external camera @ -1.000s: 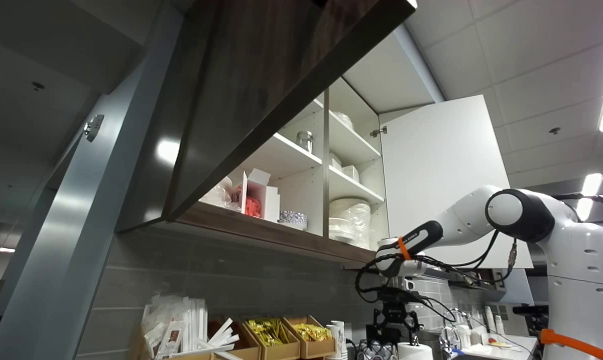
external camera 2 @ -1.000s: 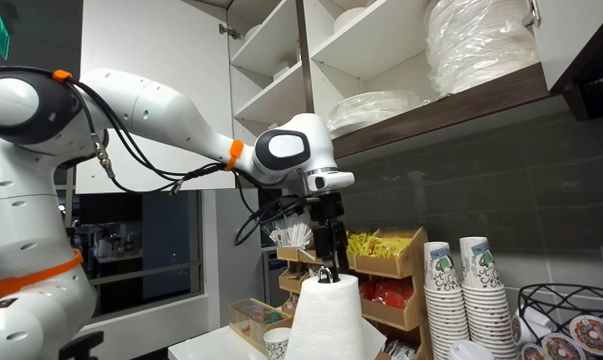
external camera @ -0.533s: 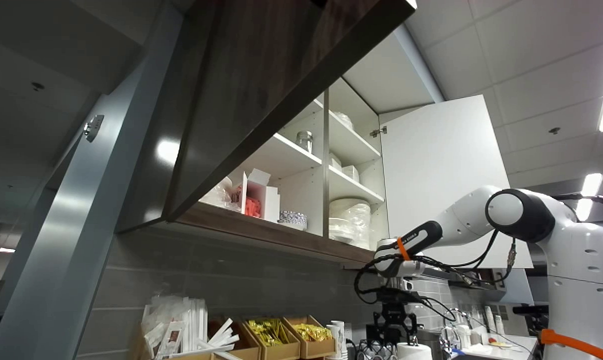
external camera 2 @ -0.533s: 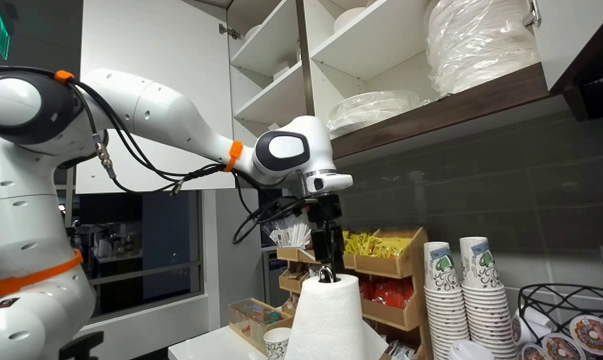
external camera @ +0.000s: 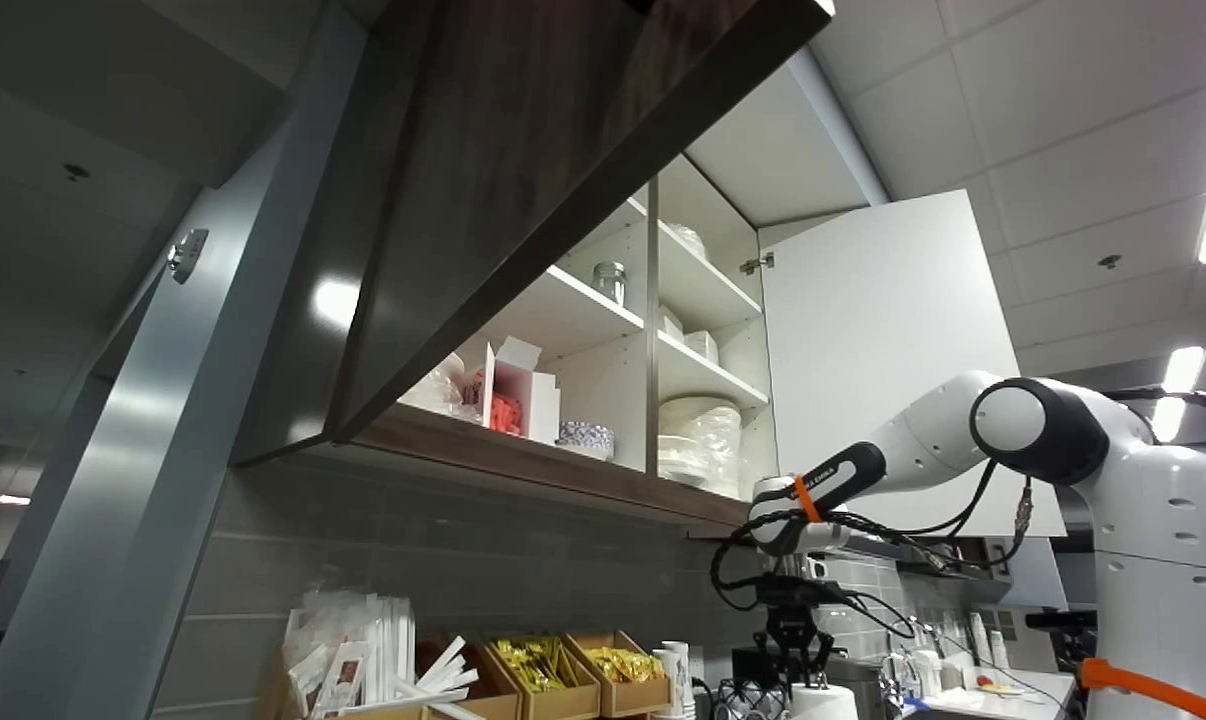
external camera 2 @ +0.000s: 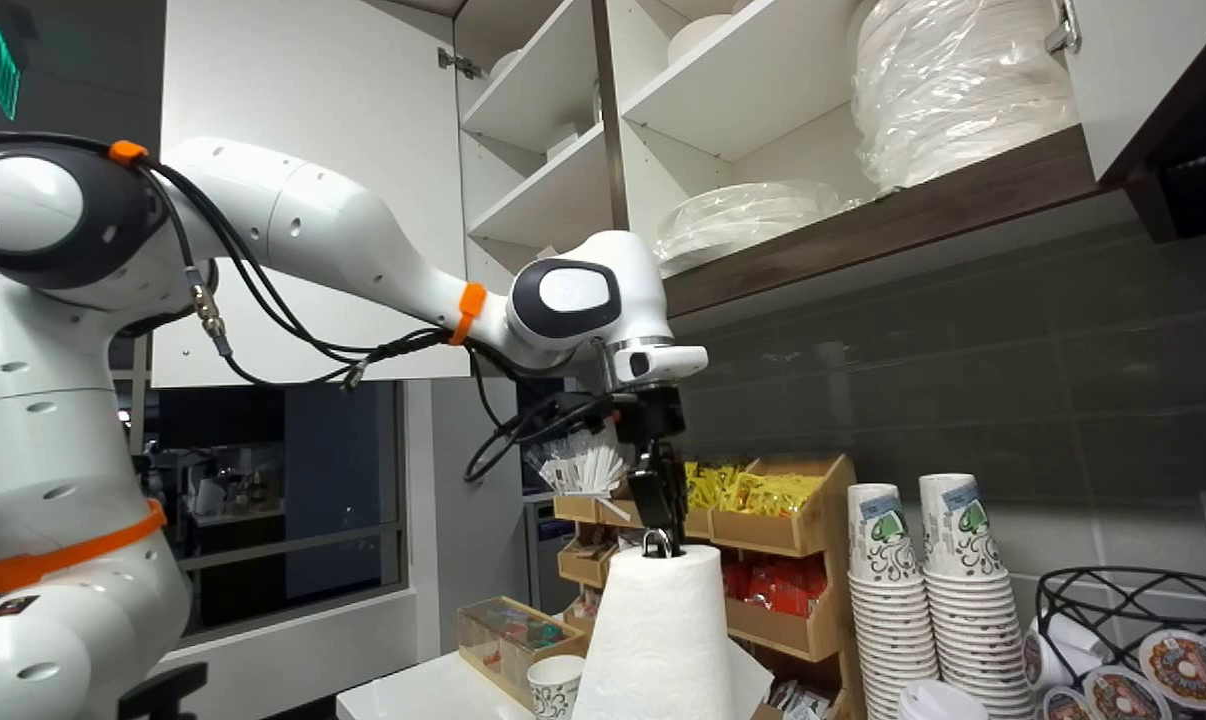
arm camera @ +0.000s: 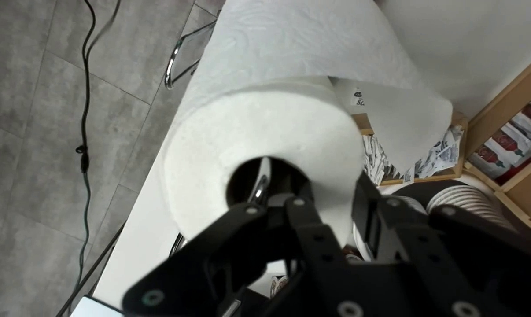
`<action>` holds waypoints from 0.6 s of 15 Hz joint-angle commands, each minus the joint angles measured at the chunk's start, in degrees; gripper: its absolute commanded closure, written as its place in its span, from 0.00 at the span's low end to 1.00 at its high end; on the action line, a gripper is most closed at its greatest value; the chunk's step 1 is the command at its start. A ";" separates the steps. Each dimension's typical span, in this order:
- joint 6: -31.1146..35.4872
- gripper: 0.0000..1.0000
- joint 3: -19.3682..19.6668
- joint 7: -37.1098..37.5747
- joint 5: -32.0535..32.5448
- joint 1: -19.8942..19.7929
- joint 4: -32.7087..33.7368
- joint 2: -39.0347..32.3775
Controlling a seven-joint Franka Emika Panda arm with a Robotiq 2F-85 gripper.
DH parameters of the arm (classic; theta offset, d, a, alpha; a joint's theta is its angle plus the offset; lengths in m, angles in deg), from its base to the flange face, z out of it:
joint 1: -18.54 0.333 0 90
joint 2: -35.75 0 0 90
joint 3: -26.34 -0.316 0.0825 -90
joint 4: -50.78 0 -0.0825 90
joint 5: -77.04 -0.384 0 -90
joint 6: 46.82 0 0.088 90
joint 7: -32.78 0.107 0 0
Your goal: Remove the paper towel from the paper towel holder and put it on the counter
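The paper towel (external camera 2: 663, 640) is a white upright roll still around its holder, whose chrome loop (external camera 2: 656, 543) pokes out of the core; in another exterior view only the top of the paper towel (external camera: 823, 703) shows. From above, in the wrist view, the holder's curved metal tip (arm camera: 262, 180) sits inside the core hole of the paper towel (arm camera: 230, 132). My gripper (arm camera: 333, 189) straddles the roll's near wall: one finger (arm camera: 305, 191) is in the hole, the outer finger (arm camera: 364, 200) lies against the outside. The jaws are shut on that wall. A loose sheet hangs off the roll.
Stacked paper cups (external camera 2: 893, 640) and a wire basket (external camera 2: 1141, 571) of pods stand beside the roll. Behind it is a wooden rack (external camera 2: 831, 500) of packets, with a small cup (external camera 2: 553, 685) on the white counter (external camera 2: 443, 690). A cupboard ledge (external camera 2: 863, 225) overhangs the counter.
The jaws have come together onto the roll's wall, after standing wide a second ago. The top of the roll has shifted slightly sideways; the arm has barely moved.
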 commanded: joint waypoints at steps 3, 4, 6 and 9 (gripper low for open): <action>-1.74 0.96 0.63 -1.98 0.52 1.04 1.27 0.31; -1.89 0.95 0.60 -2.37 0.59 1.08 1.35 0.43; -2.11 0.95 0.55 -3.42 0.94 1.11 1.53 0.76; -2.13 0.95 0.51 -5.03 1.50 1.12 1.80 1.57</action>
